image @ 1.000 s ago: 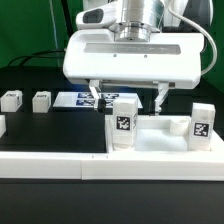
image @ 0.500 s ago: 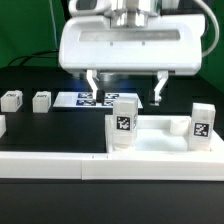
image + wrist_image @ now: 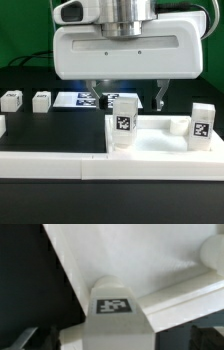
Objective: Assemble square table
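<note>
Turned since a moment ago, the fingers [image 3: 160,96] hang spread and empty over the standing leg [image 3: 122,125] on the white slab [image 3: 160,140] on the tabletop [image 3: 45,130], so grabbing it looks next.

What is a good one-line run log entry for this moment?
fingers: open, holding nothing | position: over square table | nearest part: upright leg at its corner
</note>
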Motion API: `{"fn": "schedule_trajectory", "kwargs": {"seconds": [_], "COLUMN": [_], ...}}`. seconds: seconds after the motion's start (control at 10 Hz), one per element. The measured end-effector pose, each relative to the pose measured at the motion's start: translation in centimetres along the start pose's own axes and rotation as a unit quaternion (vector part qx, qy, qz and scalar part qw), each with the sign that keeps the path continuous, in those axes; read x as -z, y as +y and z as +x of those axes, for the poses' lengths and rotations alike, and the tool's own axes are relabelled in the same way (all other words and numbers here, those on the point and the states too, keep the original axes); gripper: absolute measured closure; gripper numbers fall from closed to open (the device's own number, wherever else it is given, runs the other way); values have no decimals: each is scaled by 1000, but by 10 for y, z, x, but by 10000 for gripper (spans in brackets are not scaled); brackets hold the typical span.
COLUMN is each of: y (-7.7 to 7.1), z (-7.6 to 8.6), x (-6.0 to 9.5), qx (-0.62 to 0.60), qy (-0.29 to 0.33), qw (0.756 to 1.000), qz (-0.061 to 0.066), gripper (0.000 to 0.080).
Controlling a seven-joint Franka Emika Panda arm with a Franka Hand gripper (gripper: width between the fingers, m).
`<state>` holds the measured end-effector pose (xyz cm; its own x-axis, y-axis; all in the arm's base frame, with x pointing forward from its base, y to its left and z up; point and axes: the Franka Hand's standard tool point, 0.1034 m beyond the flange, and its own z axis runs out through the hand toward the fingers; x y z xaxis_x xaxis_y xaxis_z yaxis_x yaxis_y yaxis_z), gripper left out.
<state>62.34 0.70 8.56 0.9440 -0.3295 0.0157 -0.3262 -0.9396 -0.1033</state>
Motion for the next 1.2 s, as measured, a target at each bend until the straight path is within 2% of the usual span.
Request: {"fn": "schedule_trajectory", "kwargs": {"seconds": [0.1,0.3,0.5,0.6,0.8,0.9,1.0,1.2], "y": [1,5,4,4,4,4,5,8], "z": [4,2,3,3,3,3,3,3], "x": [-5,-13,-12,-13,-13,-13,-13,-13], "qx": [1,0,-13,-24,-123,-150,-221,-391], "qy": [16,16,17,17,17,17,17,16], "qw": [1000,1000,1000,1000,992,989,975,920], "qz": [-3,-7,-6,-5,-3,-2,-1,0], "gripper": [150,150,150,259,509,508,508,508]}}
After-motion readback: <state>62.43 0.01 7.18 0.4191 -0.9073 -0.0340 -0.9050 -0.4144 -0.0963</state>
